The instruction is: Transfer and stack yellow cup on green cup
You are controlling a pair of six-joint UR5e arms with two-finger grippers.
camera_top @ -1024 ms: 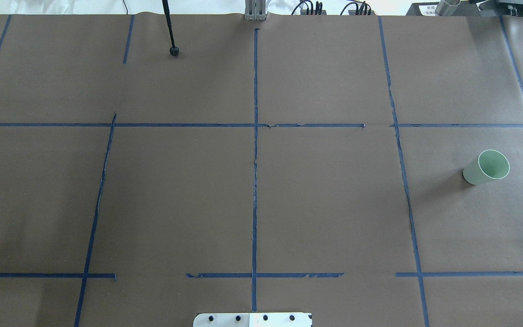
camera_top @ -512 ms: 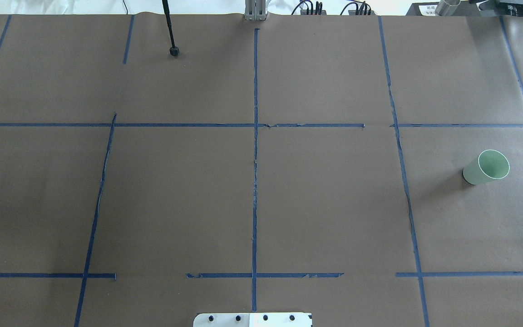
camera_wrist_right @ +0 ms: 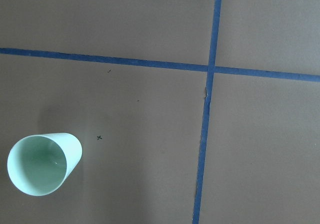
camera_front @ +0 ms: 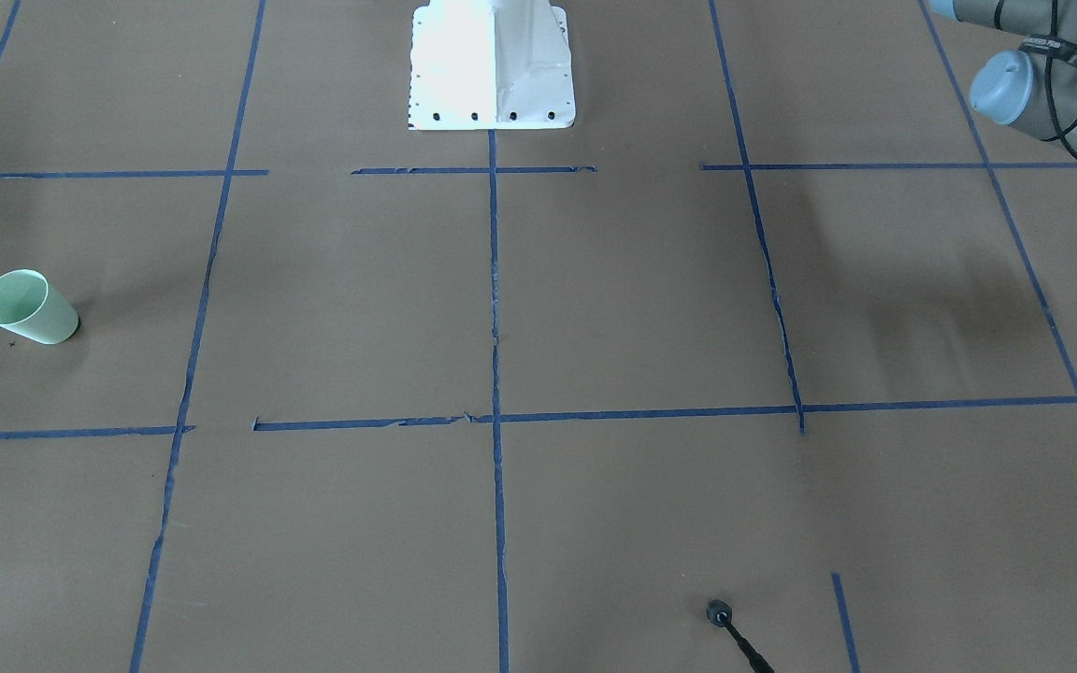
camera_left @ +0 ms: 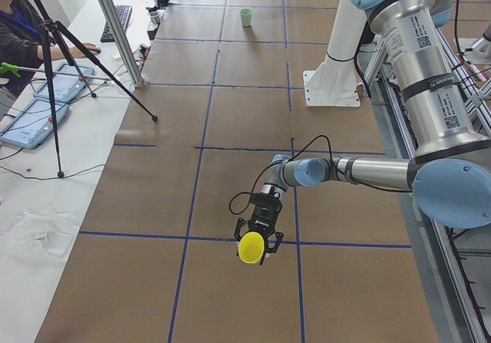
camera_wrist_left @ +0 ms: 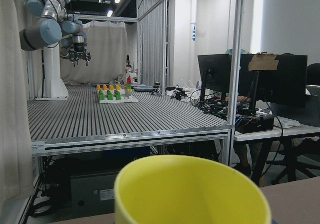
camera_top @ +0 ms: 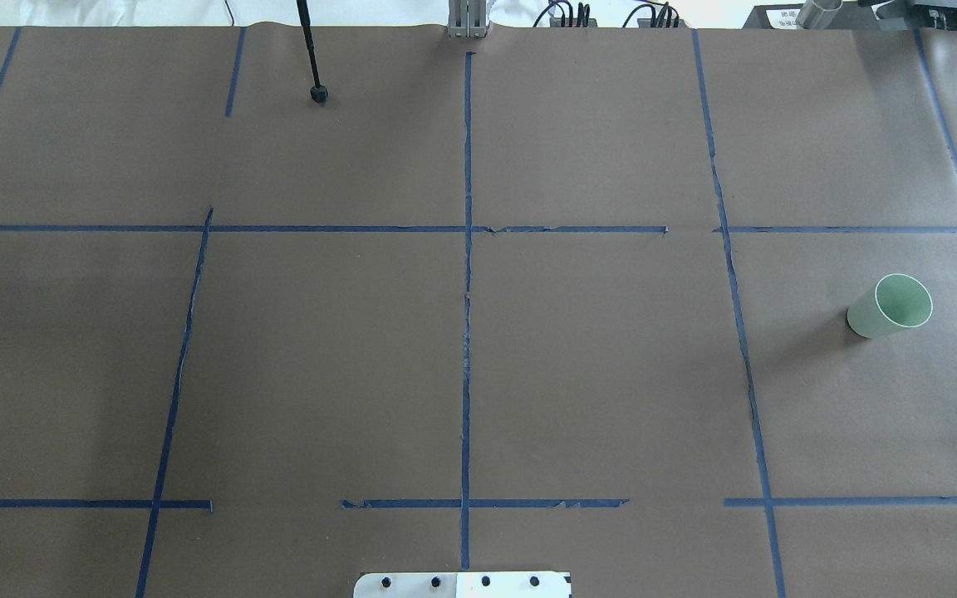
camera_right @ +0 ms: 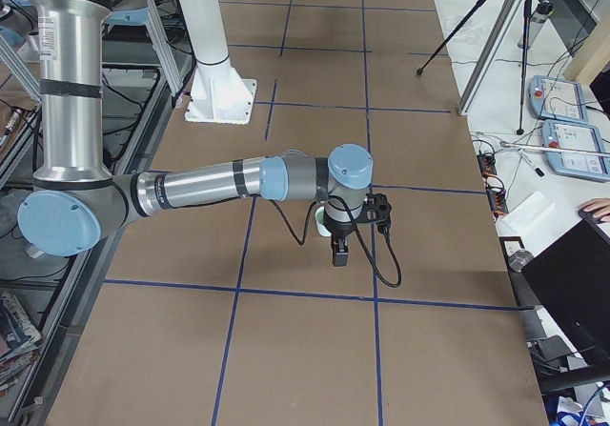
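The yellow cup (camera_left: pixel 251 248) hangs above the table at the robot's left end, held upright at the tip of my left gripper (camera_left: pixel 256 235). Its rim fills the bottom of the left wrist view (camera_wrist_left: pixel 192 191), where no fingers show, but the left gripper is closed on the cup. The green cup (camera_top: pixel 890 306) stands upright on the table's right side; it also shows in the front view (camera_front: pixel 29 307) and in the right wrist view (camera_wrist_right: pixel 42 164). My right gripper (camera_right: pixel 340 253) hovers above and beside it, seen only in the exterior right view; it is open.
A tripod foot (camera_top: pixel 318 94) rests on the far side of the table. The white robot base (camera_front: pixel 492 65) stands at the near middle edge. Blue tape lines grid the brown table. An operator (camera_left: pixel 15 21) sits beyond the far edge.
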